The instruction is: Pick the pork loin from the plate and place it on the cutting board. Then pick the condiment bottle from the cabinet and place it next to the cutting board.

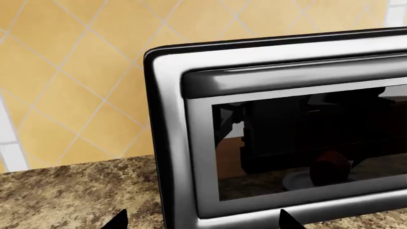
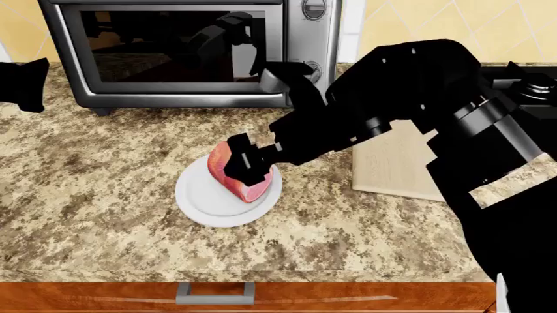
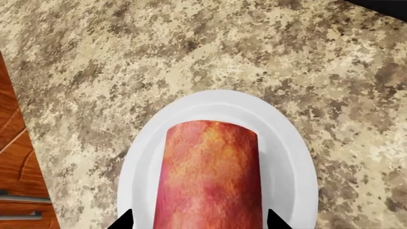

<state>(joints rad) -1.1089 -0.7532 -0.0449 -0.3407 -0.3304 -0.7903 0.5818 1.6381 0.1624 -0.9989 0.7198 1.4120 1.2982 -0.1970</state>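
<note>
The pork loin [image 2: 245, 177] is lying on the white plate [image 2: 202, 202] in the middle of the speckled worktop [image 2: 96, 182], its paler cut face turned toward the worktop's front edge. The right hand [image 2: 248, 160] is sitting low over the meat with its fingers spread wide, one tip on each flank in the right wrist view, straddling the meat rather than pinching it; nothing is being held yet. The cutting board [image 2: 392, 166] is lying at about three o'clock from the plate, partly hidden under the right arm. The toaster oven [image 2: 187, 52] is standing at twelve o'clock, and the left hand [image 2: 26, 81] is hovering at about ten o'clock, facing the oven door, fingers apart and empty. The bottle is not showing in any view. The risk, as I judge it, is the rounded meat rolling or squeezing out sideways if the fingers are closing high on its curve, or the plate sliding along with it.
</note>
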